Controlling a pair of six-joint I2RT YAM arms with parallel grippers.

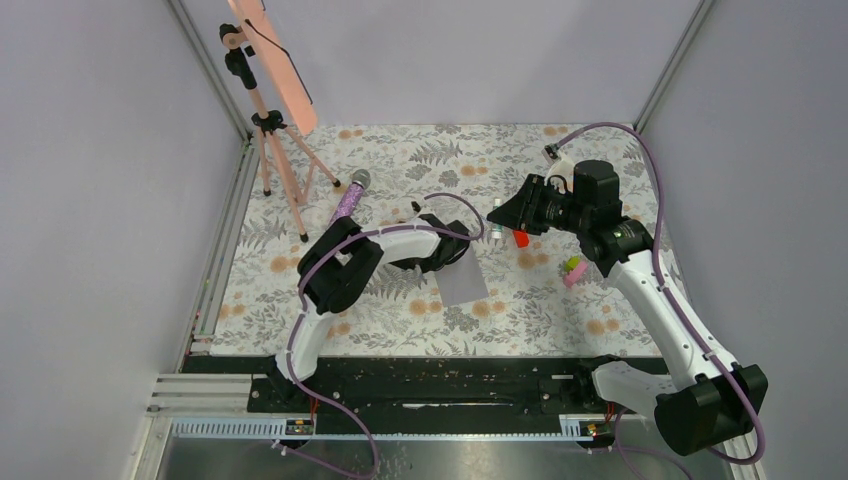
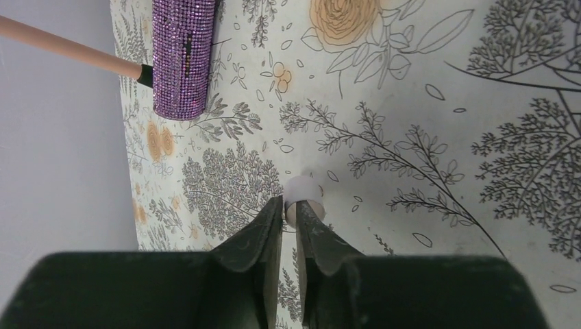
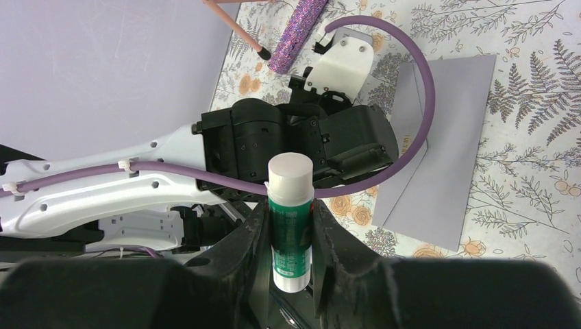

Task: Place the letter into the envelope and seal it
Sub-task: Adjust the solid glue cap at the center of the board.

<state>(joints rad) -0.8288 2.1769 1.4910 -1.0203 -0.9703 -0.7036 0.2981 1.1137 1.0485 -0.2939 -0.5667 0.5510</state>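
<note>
Right gripper (image 3: 291, 216) is clamped tight on a glue stick (image 3: 290, 185), and the left gripper (image 2: 289, 205) is nearly closed, just short of what looks like a small white cap (image 2: 303, 190). The envelope (image 1: 466, 284) lies flat on the table (image 1: 560, 300), partly under the left wrist. From the right gripper it's off to the left and toward the bases, so gluing probably means swinging that way. Can't spot the letter, I'd guess it's already inside.

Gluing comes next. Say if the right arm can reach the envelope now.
Likely yes: the right pincer, holding the glue stick, faces the envelope; much of it lies bare, though the left arm covers one edge.
</note>
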